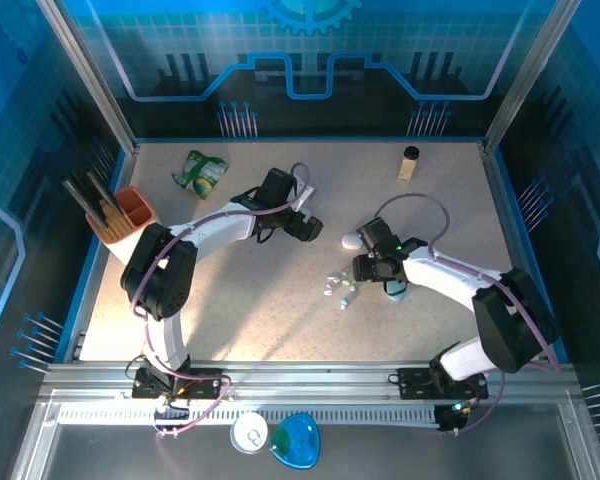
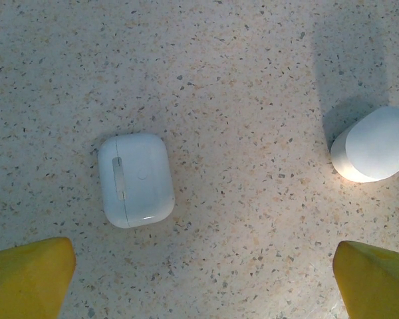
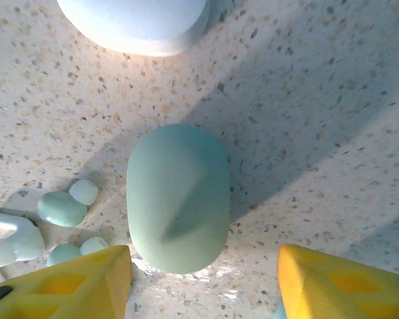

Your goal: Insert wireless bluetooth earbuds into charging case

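Teal and white earbuds (image 3: 62, 208), at least five tiny bits (the leftmost cut off by the frame), lie on the worktop (image 3: 332, 100) just beside one teal case (image 3: 178, 196), whose near end the right jaws straddle, parted and not gripping. Wide apart, the left jaws hang over bare worktop near a boxy white case (image 2: 136, 179) and a rounded white case (image 2: 376, 143), which is half cropped.

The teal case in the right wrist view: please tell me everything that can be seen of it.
The teal case is a smooth, rounded pebble of pale teal plastic, apparently closed, with no seam or marking visible. It lies flat on the speckled table, its long axis toward the camera. Small earbuds lie apart at its left, and a white case lies beyond it. The open right gripper straddles its near end.
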You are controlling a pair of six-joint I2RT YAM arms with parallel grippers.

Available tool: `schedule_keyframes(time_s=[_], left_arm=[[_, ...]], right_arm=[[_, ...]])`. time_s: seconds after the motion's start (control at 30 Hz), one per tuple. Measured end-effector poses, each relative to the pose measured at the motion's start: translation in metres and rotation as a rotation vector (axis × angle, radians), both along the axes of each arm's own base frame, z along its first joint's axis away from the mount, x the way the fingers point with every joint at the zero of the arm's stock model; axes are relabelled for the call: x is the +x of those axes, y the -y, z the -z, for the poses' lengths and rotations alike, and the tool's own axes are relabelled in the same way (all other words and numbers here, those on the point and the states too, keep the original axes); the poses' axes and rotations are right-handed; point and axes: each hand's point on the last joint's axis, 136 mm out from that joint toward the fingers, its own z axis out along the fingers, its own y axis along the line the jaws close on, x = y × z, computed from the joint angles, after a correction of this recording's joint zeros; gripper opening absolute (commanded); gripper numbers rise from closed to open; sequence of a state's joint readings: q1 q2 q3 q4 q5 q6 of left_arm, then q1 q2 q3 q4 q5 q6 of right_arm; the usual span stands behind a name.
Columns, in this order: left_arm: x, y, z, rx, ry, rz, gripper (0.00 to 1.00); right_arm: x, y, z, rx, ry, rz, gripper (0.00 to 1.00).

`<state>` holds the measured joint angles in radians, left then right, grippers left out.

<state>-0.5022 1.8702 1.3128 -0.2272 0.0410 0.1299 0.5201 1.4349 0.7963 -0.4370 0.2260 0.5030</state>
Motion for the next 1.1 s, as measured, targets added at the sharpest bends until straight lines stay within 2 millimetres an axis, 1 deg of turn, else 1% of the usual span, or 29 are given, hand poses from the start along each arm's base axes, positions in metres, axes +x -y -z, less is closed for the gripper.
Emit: schedule_keyframes(time_s=[0.13,0.23,0.33,0.5,0.67,0.87,0.93,1.03,1.1], left_arm=[[0.000,0.000,0.001,-0.001,0.001,0.000,0.99],[-0.001,0.000,0.004,-0.001,0.001,0.000,0.99],[-0.002,-0.001,0.007,0.000,0.000,0.000,0.99],[-0.005,-0.003,0.013,0.004,-0.008,0.000,0.99],[-0.008,-0.004,0.017,0.007,-0.014,0.000,0.99],[-0.009,-0.005,0.015,0.005,-0.009,0.000,0.99],[-0.009,-0.005,0.014,0.004,-0.007,0.000,0.99],[-0.009,-0.005,0.014,0.003,-0.006,0.000,0.99],[-0.009,-0.005,0.013,0.002,-0.005,0.000,0.99]], right_arm=[[0.000,-0.002,-0.019,0.075,0.050,-0.033,0.67],[0.002,-0.002,-0.023,0.095,0.060,-0.038,0.67],[0.002,-0.002,-0.017,0.079,0.034,-0.040,0.67],[0.004,-0.002,0.000,0.019,-0.024,-0.040,0.67],[0.004,-0.004,0.019,-0.013,-0.078,-0.047,0.62],[0.003,-0.006,0.033,-0.036,-0.118,-0.059,0.56],[0.006,-0.008,0.035,-0.039,-0.122,-0.060,0.52],[0.010,-0.010,0.032,-0.036,-0.114,-0.062,0.46],[0.011,-0.010,0.032,-0.038,-0.111,-0.066,0.43]])
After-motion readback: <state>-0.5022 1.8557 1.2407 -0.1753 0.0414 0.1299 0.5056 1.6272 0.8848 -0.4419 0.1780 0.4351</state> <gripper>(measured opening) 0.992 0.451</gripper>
